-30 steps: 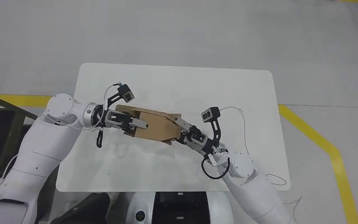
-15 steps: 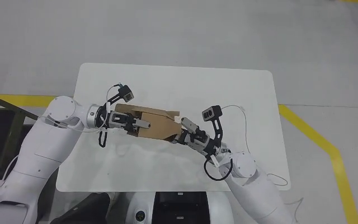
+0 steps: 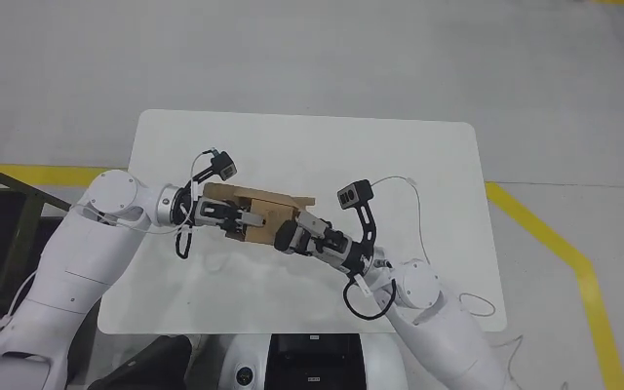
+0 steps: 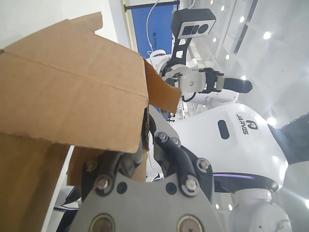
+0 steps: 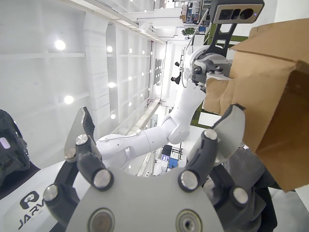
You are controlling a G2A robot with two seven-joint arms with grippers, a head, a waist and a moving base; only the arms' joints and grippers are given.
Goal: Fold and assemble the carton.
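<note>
- While the left gripper [image 3: 244,217] is clamped on one end of the partly opened brown corrugated cardboard carton [image 3: 275,207], the carton lies lengthwise between the two arms, over the middle of the white round-cornered table [image 3: 419,156].
- Seen from the left wrist, a cardboard panel runs down between that gripper's black fingers [image 4: 173,150], which are closed on it; their tips are hidden behind the board.
- At the carton's other end the right gripper [image 5: 158,114] is released, its jaws spread wide and gripping nothing.
- One pale, rounded finger [image 5: 229,126] of the right gripper rests against a loose flap at that end, and the opposite finger stands well apart from the cardboard in open air.
- That end of the carton is open: the right wrist view looks into its hollow, with flaps sticking out around the mouth.
- From above, the right gripper's fingers overlap the lower corner of the carton, and the left gripper lies across its upper face.
- Whether the carton's underside touches the table cannot be told.
- Beyond the table's left and right sides, a yellow painted line [image 3: 546,231] crosses the grey floor.
</note>
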